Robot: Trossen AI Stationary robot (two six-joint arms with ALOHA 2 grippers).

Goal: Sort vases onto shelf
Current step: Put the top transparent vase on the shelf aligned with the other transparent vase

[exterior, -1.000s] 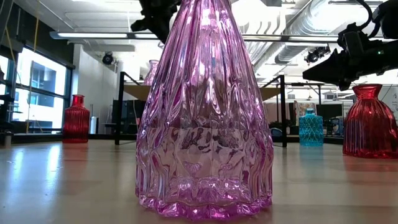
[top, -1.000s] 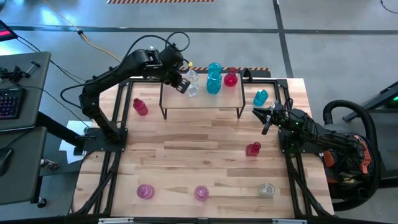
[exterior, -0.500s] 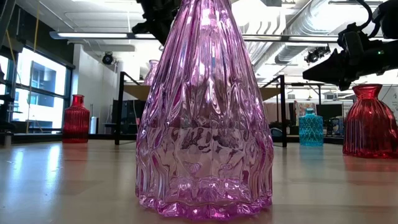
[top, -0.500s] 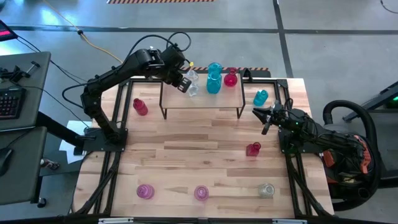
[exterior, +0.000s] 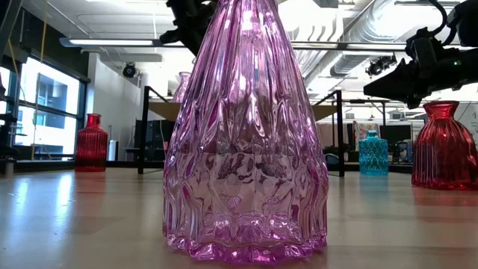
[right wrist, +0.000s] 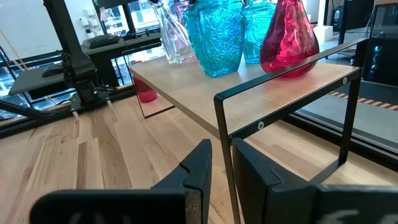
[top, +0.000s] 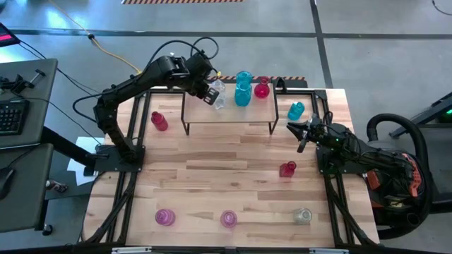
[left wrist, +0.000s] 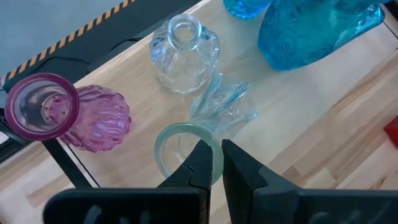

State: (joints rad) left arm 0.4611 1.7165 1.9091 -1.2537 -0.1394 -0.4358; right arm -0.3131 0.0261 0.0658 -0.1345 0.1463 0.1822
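Two dark fingers of the left claw are pinched together on the thin rim of a clear vase, which leans away from them over the left end of the shelf. Whether its base rests on the board I cannot tell. To do this step well, the claw should probably bring the vase upright, lower it until the base sits flat, and only then let go. Space is tight, so it should lift straight up afterwards. Just beyond the claw stands a second clear vase, with one pink vase to one side and two teal vases to the other. One red vase stands past those. That makes six on the shelf. Farther out, the table holds six more: two red, one teal, two pink and one clear. The right claw waits empty beyond the shelf's far end, fingers slightly apart.
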